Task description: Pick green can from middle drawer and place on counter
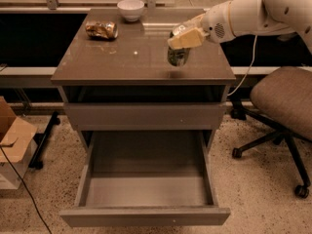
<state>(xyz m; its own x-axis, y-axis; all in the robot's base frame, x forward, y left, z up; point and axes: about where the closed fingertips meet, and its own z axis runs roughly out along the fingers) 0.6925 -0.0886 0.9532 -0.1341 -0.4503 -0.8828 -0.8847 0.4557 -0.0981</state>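
My gripper (182, 40) reaches in from the right over the right part of the counter (122, 57). It is shut on the top of the green can (178, 56). The can hangs upright below the fingers (187, 37), with its base at or just above the counter surface; I cannot tell whether it touches. The middle drawer (146, 189) is pulled far out at the front of the cabinet, and its grey inside holds nothing. The arm covers only part of the can's top.
A dented orange-gold can (101, 29) lies at the counter's back left. A white bowl (131, 9) stands at the back middle. An office chair (282, 101) stands to the right of the cabinet. A cardboard box (12, 140) and a cable are on the floor at left.
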